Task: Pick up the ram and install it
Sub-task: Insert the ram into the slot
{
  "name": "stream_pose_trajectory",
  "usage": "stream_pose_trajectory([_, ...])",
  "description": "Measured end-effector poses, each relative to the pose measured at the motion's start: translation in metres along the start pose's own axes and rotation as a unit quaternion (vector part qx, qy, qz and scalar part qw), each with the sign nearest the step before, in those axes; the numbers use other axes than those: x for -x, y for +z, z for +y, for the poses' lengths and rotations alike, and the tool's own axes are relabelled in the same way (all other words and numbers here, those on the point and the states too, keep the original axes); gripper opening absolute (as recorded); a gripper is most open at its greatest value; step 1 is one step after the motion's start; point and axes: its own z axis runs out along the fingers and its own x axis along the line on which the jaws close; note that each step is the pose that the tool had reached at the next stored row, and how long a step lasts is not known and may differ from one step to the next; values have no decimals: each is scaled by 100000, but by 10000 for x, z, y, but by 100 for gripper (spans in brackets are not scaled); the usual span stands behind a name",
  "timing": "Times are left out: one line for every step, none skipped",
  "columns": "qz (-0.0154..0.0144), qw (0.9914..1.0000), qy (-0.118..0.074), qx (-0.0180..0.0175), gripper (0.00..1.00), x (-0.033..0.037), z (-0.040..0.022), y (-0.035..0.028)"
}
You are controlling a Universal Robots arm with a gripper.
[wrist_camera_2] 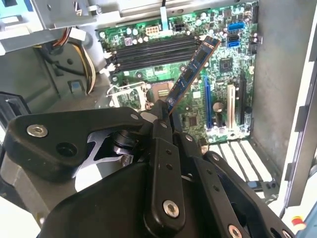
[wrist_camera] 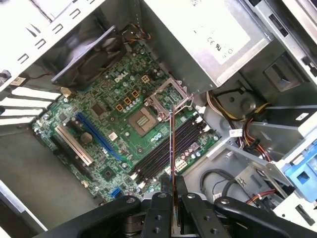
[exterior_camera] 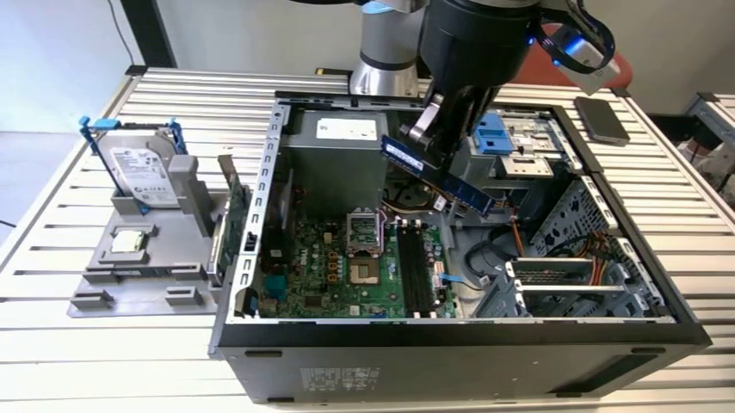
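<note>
Pincer [exterior_camera: 416, 136] clenched on the middle of the ram [exterior_camera: 442, 176]. The ram is a slim flat stick, dark blue with black chips, hanging tilted in the air over the open case [exterior_camera: 247, 258], apart from the board.

The case is sheet metal, lying on its side on the slatted metal bench [exterior_camera: 69, 344]. Inside it:
- green motherboard [exterior_camera: 333, 267]
- long black memory slots [exterior_camera: 416, 271]
- square CPU socket [exterior_camera: 361, 237]
- grey boxy power supply [exterior_camera: 339, 151]

The exterior view also shows a silver hard drive [exterior_camera: 140, 168] in a blue frame, upright on a grey moulded holder [exterior_camera: 150, 275]. A green card [exterior_camera: 236, 224] stands on edge just beside the case wall.

Second wrist view shows the ram [wrist_camera_2: 190, 79] broad face on, angled above the board. In the first wrist view the ram [wrist_camera: 171, 148] is edge-on, a thin line crossing the slots. That view also has a black fan [wrist_camera: 84, 54] at the case wall.
</note>
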Motion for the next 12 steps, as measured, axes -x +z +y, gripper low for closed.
stream_pose_trajectory([-8,99999,390,-12,0,0,0,0])
stream_pose_trajectory([-10,99997,791,-24,0,0,0,0])
stream_pose_trajectory([-16,99994,1136,-35,0,0,0,0])
stream_pose_trajectory([-15,99990,1408,-45,0,0,0,0])
stream_pose_trajectory([-23,99987,1613,-50,0,0,0,0])
stream_pose_trajectory([-22,99985,1739,-54,0,0,0,0])
stream_pose_trajectory([-21,99983,1817,-60,0,0,0,0])
stream_pose_trajectory([-26,99983,1860,-58,0,0,0,0])
stream_pose_trajectory([-27,99982,1889,-58,0,0,0,0])
stream_pose_trajectory([-25,99981,1922,-59,0,0,0,0])
stream_pose_trajectory([-26,99981,1954,-61,0,0,0,0])
stream_pose_trajectory([-26,99980,1982,-62,0,0,0,0])
